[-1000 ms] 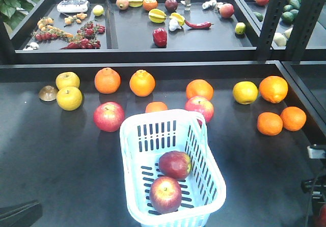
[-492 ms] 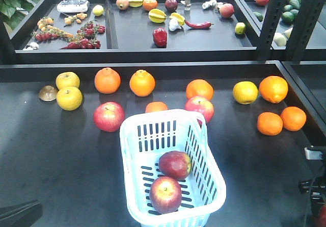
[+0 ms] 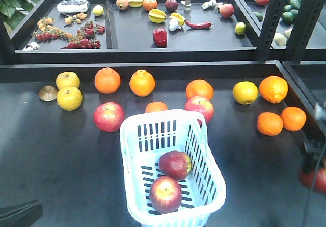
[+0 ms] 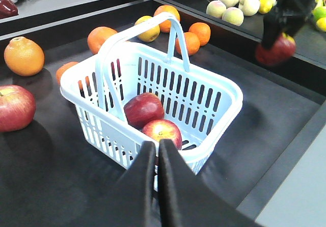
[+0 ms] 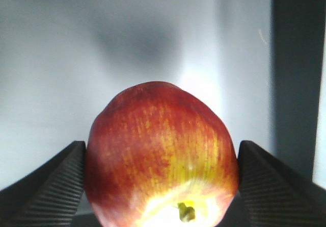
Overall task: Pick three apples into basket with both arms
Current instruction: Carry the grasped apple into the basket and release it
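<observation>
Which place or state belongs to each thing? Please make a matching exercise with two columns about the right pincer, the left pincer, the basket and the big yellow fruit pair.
Things:
1. right pincer
2. left pincer
3. basket
4. two yellow fruits

Places or states:
A. holds two apples inside
B. shut, holding nothing
C. on the table's far left
D. shut on a red apple

Pairs: 1-D, 2-B, 3-A, 4-C

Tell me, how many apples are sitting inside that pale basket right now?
2. The near apple lies at the end of the basket nearest the front camera; the far apple sits just behind it. A third apple is gripped in the right tool, outside the basket.
</observation>
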Available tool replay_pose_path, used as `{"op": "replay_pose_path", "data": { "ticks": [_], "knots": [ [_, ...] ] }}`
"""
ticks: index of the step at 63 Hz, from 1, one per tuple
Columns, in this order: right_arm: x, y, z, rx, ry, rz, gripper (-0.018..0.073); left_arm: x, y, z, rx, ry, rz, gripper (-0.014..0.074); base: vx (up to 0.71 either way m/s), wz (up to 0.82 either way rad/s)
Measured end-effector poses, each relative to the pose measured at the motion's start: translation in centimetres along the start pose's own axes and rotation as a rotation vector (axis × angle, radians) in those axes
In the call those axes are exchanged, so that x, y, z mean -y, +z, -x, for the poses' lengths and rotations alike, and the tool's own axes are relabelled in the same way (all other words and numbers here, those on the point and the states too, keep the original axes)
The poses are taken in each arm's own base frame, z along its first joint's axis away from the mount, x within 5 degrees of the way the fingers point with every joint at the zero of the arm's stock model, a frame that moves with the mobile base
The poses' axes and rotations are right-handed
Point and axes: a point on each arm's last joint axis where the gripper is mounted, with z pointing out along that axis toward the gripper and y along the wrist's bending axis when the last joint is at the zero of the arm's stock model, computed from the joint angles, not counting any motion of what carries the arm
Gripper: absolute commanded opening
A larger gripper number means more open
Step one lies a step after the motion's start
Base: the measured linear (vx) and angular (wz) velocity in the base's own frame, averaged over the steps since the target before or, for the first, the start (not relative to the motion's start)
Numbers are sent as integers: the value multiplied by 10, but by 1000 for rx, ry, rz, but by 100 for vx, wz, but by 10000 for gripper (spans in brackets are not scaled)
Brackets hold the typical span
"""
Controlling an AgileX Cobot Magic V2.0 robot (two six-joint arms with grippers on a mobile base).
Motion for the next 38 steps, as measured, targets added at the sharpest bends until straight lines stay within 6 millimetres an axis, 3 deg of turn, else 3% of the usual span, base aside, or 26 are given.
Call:
{"op": "replay_pose_path", "data": {
  "ticks": [10, 20, 27, 38],
  "knots": [
    [-26, -43, -7, 163, -46, 190, 6, 0, 0, 0, 0, 0, 0, -6, 0, 0],
    [-68, -74, -14, 279, -181, 401, 8, 0, 0, 0, 0, 0, 0, -6, 0, 0],
    [-101, -79, -16, 293, -275, 505, 8, 0, 0, 0, 0, 0, 0, -6, 0, 0],
    [-153, -69, -18, 273, -419, 556, 31, 0, 0, 0, 0, 0, 0, -6, 0, 0]
  ]
}}
